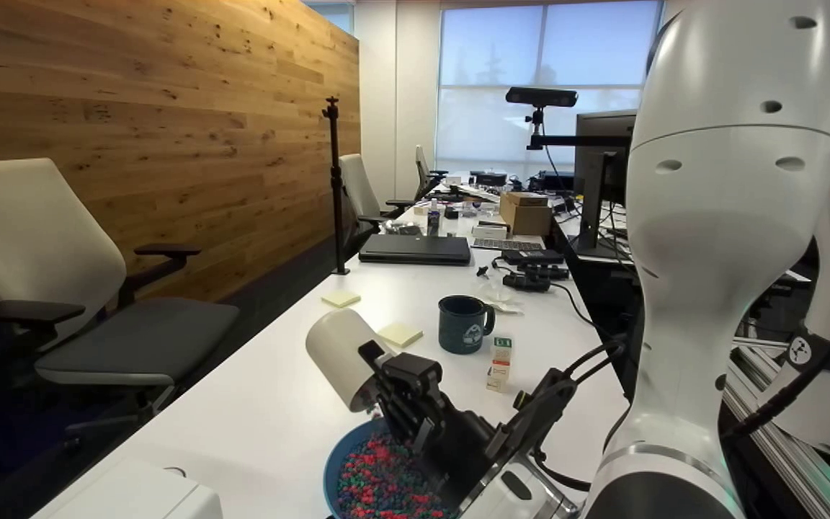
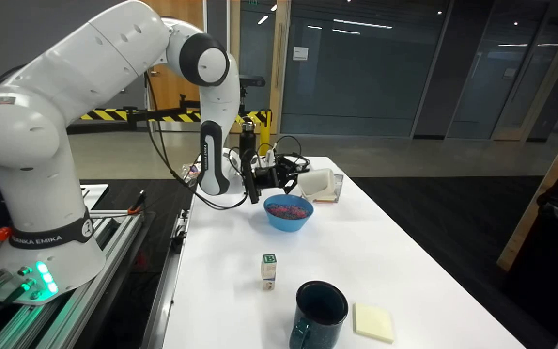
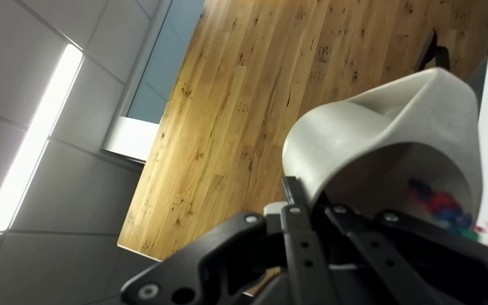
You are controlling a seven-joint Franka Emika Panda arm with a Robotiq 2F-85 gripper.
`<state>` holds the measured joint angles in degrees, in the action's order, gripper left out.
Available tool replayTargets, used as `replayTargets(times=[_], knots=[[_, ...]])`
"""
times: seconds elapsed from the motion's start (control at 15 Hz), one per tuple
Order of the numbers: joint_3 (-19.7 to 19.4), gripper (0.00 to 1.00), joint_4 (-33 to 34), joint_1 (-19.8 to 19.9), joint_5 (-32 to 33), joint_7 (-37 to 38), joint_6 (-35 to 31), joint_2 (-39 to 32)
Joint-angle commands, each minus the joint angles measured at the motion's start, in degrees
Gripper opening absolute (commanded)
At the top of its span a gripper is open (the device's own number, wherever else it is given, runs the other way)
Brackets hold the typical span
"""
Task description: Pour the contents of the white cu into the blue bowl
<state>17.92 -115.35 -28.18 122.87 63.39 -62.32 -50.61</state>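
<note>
The white cup (image 1: 343, 357) is tipped in the air with its mouth down over the blue bowl (image 2: 288, 224). It also shows in an exterior view (image 2: 314, 184) and in the wrist view (image 3: 333, 135). My gripper (image 3: 309, 195) is shut on the cup's wall near the rim, one finger outside and one inside. Small red, blue and green beads (image 3: 443, 207) lie inside the cup near its lower lip. A few beads show just below the mouth. The bowl holds many such beads (image 1: 386, 476). The gripper and arm hide part of the bowl (image 1: 333, 461).
A dark green mug (image 1: 462, 328), a stack of letter blocks (image 1: 500, 364) and yellow sticky-note pads (image 1: 400, 334) stand on the white table. A clear tray (image 2: 338, 190) lies behind the cup. A black bottle (image 2: 247, 140) stands behind the gripper. A white box (image 1: 141, 494) is near the bowl.
</note>
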Motion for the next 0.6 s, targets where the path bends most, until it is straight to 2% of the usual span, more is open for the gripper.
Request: replayTargets(times=[0.0, 0.53], knots=[[-0.45, 0.01, -0.3, -0.35, 2.91, 1.07, 2.96, -0.54], [-0.88, 0.01, 0.17, -0.53, 5.5, 1.27, 5.09, -1.13]])
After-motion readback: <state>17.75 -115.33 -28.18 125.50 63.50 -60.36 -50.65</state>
